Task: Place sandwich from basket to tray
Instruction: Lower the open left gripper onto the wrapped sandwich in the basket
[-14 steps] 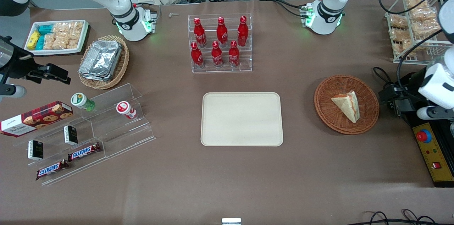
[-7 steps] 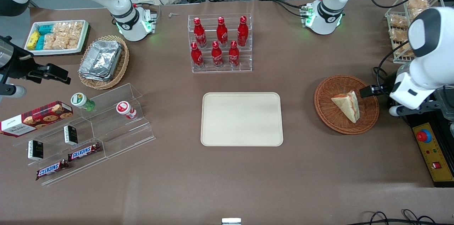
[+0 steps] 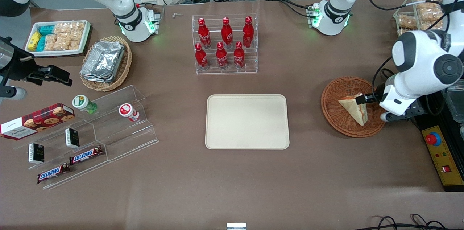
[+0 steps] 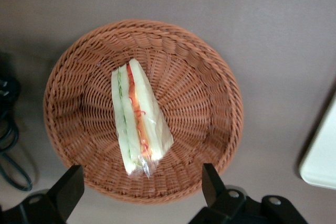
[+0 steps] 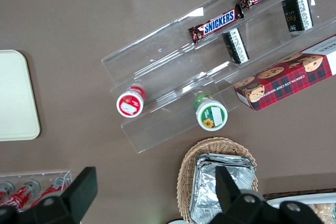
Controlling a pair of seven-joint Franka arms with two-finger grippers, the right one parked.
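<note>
Our gripper (image 4: 139, 195) hovers above the basket (image 4: 210, 77), fingers (image 4: 210, 184) wide; the sandwich (image 4: 137, 119) lies between them, running twelve-to-six.

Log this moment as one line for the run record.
phase: approach | gripper: open, above basket rim, holding nothing | clear-wrapped triangular sandwich: lying in round reddish-brown wicker basket | cream rectangular tray: nothing on it
</note>
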